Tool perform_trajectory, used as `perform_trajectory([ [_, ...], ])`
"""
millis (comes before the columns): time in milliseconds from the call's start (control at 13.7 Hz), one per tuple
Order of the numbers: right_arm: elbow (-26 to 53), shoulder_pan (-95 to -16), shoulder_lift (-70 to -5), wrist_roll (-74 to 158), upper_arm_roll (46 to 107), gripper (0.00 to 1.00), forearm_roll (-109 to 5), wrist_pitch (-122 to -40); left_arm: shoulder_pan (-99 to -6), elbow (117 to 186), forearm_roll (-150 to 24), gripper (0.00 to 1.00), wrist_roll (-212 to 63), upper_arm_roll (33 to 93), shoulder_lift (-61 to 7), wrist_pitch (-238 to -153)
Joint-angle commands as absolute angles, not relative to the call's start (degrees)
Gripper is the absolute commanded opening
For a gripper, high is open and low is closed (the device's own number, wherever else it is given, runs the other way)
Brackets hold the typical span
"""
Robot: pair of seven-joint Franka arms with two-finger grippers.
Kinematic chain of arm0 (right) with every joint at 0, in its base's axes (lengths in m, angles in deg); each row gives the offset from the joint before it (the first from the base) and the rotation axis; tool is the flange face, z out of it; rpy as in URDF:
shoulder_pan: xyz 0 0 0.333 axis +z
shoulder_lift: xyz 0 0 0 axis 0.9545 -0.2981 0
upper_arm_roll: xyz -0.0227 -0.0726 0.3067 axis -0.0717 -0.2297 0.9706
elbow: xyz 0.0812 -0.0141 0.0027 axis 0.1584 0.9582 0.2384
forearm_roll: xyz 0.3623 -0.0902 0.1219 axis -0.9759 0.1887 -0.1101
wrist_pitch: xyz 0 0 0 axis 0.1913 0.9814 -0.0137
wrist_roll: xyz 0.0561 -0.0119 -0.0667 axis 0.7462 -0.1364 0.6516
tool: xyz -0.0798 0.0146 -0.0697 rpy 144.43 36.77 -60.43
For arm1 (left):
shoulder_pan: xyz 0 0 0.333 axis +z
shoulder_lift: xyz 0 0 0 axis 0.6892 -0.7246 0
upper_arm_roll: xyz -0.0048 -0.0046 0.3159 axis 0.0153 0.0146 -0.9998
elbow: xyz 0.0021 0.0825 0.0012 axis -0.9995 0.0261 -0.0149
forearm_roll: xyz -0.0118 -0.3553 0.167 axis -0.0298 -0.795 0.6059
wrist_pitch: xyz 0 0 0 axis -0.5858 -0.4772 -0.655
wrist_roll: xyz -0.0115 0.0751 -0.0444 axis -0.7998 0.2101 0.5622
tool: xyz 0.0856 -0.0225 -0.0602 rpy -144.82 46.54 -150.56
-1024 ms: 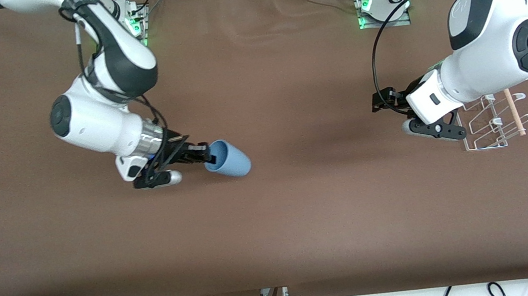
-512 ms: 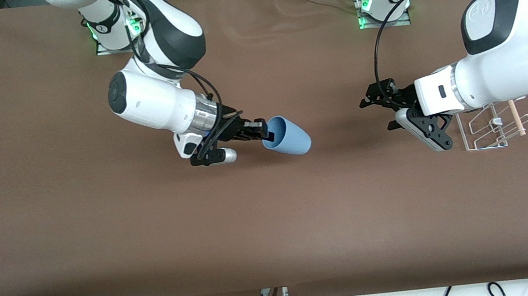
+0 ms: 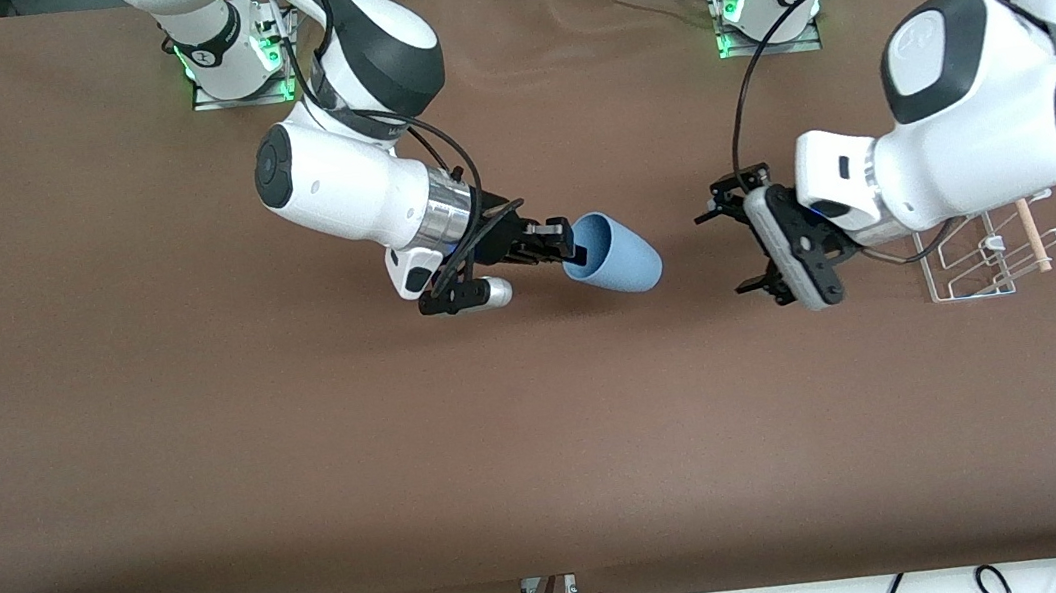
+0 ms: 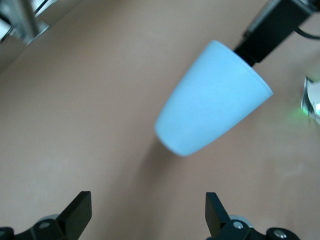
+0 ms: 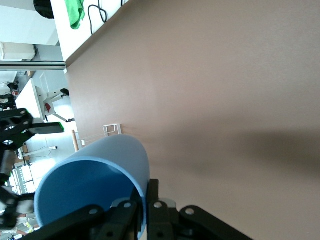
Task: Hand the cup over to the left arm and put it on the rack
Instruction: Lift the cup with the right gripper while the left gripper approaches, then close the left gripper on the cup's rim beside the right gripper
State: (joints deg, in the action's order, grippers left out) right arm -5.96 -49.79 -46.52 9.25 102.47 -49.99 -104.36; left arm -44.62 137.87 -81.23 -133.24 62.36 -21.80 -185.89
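Front view: right gripper (image 3: 570,243) clamped on rim of cup (image 3: 612,253), one finger inside the mouth, cup lying sideways in the air over mid-surface (image 3: 545,435), base aimed at left arm's end. Left gripper (image 3: 743,245) spread wide, empty, facing cup's base, near but apart from it; seen the same in left wrist view, cup (image 4: 212,100) ahead of the open fingers (image 4: 77,212). Rack (image 3: 986,255) on surface just beside left arm (image 3: 980,120), toward its end, bare. Judged: pickup done, handover about to happen; left to do: left grasp, right release, carry to rack, placement.
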Motion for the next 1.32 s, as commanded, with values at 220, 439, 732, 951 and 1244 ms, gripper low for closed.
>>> perform_trajectory([
  [220,-9.0,-49.6,-47.2,7.8,102.8,0.00,-52.6,-104.5,-48.9,136.2,-88.5,1.00,-153.0,62.7,-24.2,-191.9],
  [439,-9.1,-49.6,-47.1,7.8,102.8,0.00,-52.7,-104.5,-49.5,136.2,-91.2,1.00,-157.4,63.1,-24.1,-193.7],
  [732,-9.1,-50.0,-46.8,7.8,102.8,0.00,-52.8,-104.0,-50.4,136.9,-91.2,0.99,-161.9,63.1,-24.7,-195.1],
  [951,-9.1,-50.0,-46.8,7.4,102.8,0.00,-52.8,-104.0,-50.3,137.1,-90.8,0.53,-164.4,63.1,-24.7,-195.0],
  [1244,-9.1,-50.0,-46.7,7.4,102.8,0.00,-52.8,-104.0,-49.7,137.1,-91.1,0.04,-164.3,63.1,-24.6,-194.6],
])
